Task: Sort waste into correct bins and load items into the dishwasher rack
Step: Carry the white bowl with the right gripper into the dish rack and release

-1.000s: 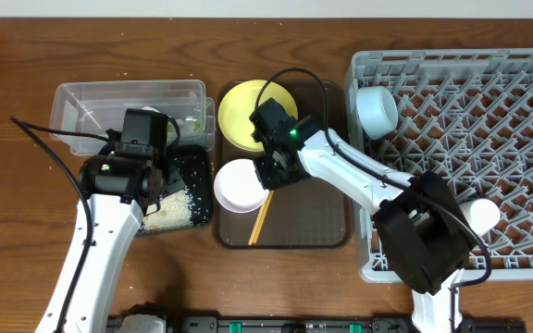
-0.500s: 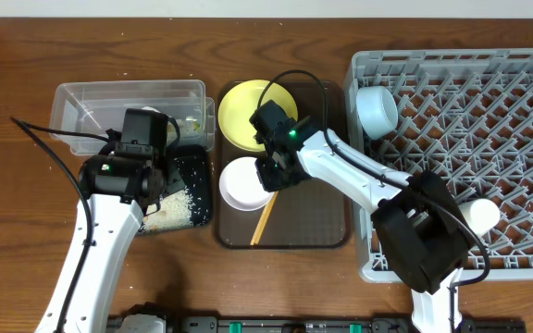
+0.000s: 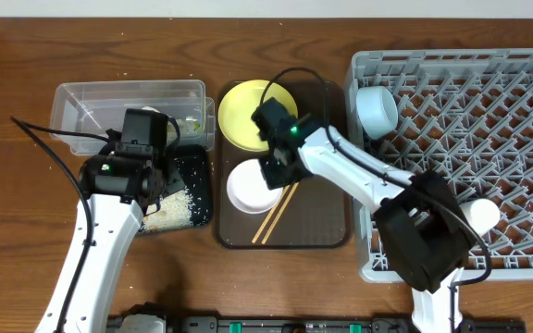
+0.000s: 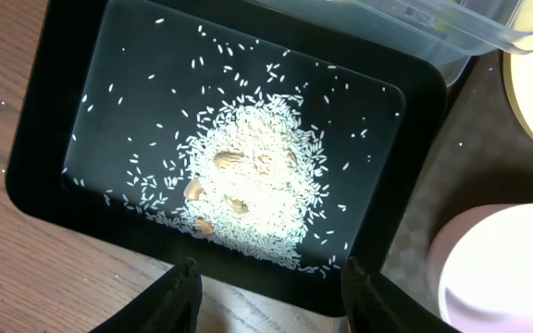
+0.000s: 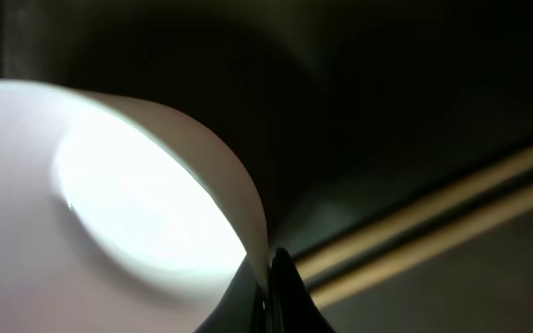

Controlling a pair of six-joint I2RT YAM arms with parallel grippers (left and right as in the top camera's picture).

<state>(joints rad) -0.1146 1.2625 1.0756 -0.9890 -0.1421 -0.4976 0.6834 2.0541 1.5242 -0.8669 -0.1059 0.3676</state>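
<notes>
My right gripper is shut on the rim of the white bowl, which is on the brown serving tray; the right wrist view shows the fingers pinching the bowl's wall. The chopsticks lie just right of the bowl, and also show in the right wrist view. The yellow plate is behind the bowl. My left gripper is open and empty over the near edge of the black tray, which holds rice. The light blue bowl and white cup are in the rack.
The clear tub stands behind the black tray, partly hidden by my left arm; a small green-yellow bit shows in it. The rack fills the right side. Bare wood lies along the front left.
The white bowl has shifted slightly right in my right gripper. The chopsticks have swung out to the right and both now show. The left arm has not moved.
</notes>
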